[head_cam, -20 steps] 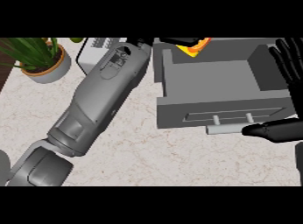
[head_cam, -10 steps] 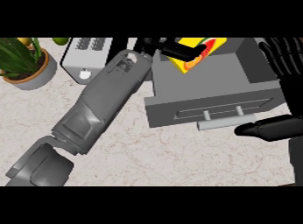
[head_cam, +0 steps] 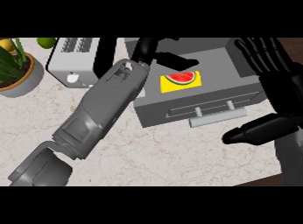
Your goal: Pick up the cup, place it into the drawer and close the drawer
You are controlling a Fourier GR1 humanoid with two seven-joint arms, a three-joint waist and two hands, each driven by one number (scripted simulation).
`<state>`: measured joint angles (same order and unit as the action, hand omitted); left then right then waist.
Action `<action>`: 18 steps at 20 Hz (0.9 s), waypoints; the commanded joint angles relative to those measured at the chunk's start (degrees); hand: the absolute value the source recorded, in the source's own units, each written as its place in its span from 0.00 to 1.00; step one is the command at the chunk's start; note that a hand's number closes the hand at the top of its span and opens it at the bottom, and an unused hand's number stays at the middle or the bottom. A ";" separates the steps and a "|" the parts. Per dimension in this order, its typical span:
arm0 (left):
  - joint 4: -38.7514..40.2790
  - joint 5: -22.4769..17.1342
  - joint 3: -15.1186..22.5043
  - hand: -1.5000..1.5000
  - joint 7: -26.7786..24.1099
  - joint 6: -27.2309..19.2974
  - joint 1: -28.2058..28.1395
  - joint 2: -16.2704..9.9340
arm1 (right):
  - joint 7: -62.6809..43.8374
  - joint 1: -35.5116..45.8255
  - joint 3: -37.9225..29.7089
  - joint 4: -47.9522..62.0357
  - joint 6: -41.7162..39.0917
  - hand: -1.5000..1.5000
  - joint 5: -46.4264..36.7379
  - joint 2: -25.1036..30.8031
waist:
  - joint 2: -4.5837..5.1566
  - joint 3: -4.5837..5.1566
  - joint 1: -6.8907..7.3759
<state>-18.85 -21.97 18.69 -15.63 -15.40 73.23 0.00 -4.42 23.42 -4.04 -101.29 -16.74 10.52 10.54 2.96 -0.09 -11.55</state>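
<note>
Head view: left hand (head_cam: pixel 155 51) now farther over drawer unit (head_cam: pixel 199 94) than half second ago, fingers curled at its back edge. Orange-yellow cup glimpsed earlier now visible inside drawer. Yellow side with watermelon slice (head_cam: pixel 181 79) now exposed. Drawer front and handle (head_cam: pixel 217 117) jut well out; closing likely remains.

Right hand (head_cam: pixel 277 74) at right edge, fingers bending, moving left toward drawer.

Around: toaster (head_cam: pixel 76 57), potted plant (head_cam: pixel 5 65). Left forearm blocks unit's left side.
</note>
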 commanded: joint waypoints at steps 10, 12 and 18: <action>-5.35 -12.75 -3.61 0.00 -11.76 -2.02 -0.75 0.00 | -6.59 -1.83 12.81 0.81 -21.54 1.00 4.77 8.83 | -1.12 0.12 2.62; -4.53 -13.53 -2.92 0.00 -12.81 -2.89 -1.06 0.00 | -7.26 -2.32 14.20 0.88 -21.83 1.00 1.13 10.10 | -1.35 0.09 3.83; -3.33 -15.52 -3.96 0.00 -13.07 -2.51 -0.97 0.00 | -4.62 -4.07 17.10 -1.33 -15.73 0.00 -18.24 11.99 | -2.07 0.04 8.13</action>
<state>-22.87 -36.29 15.49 -28.28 -17.59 71.71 0.00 -10.33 19.98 10.69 -102.33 -34.83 2.57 21.27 1.19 -0.02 -5.81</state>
